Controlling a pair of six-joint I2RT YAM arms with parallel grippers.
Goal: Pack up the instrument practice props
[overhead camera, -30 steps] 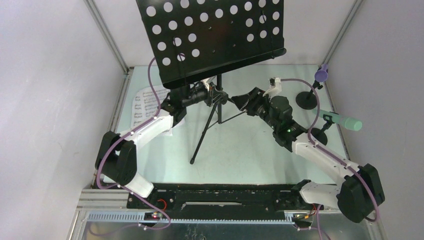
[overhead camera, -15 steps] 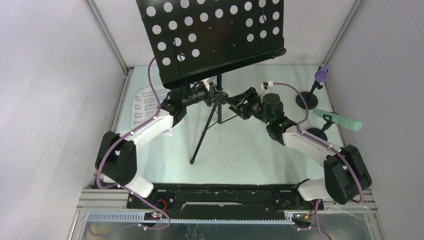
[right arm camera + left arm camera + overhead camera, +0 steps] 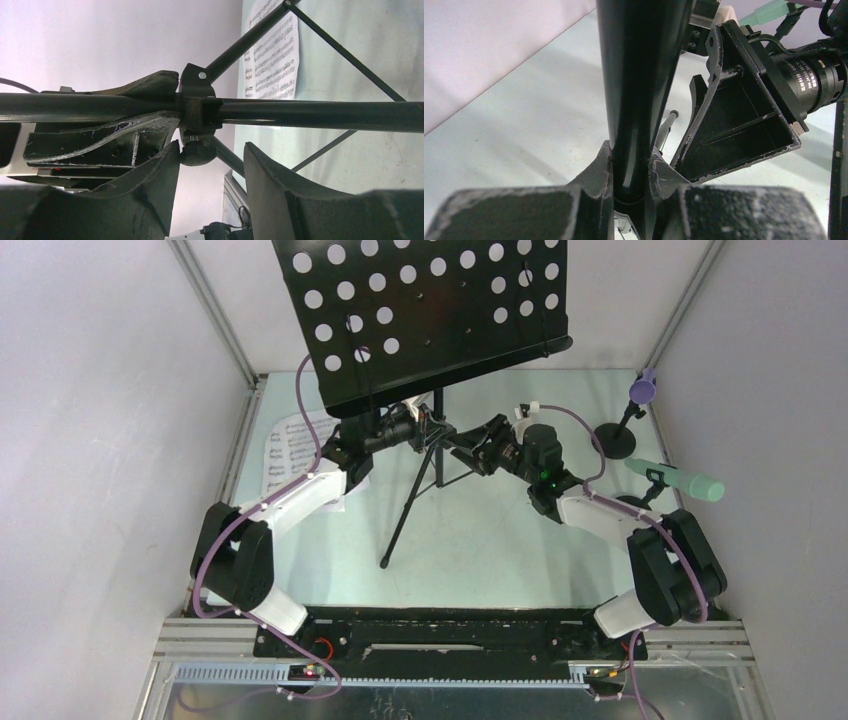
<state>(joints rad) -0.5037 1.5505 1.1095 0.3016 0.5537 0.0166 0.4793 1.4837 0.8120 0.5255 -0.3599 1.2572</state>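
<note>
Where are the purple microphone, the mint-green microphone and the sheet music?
purple microphone [image 3: 642, 390], top external view, its head.
mint-green microphone [image 3: 690, 483], top external view, mid-body.
sheet music [image 3: 274, 65], right wrist view, printed staves.

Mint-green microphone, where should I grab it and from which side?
Grip the mint-green microphone on its thick free end right of the holder clip, jaws across the barrel, coming down from above. It lies almost level, and the side wall stands close beyond it, so a sideways approach looks cramped.
</note>
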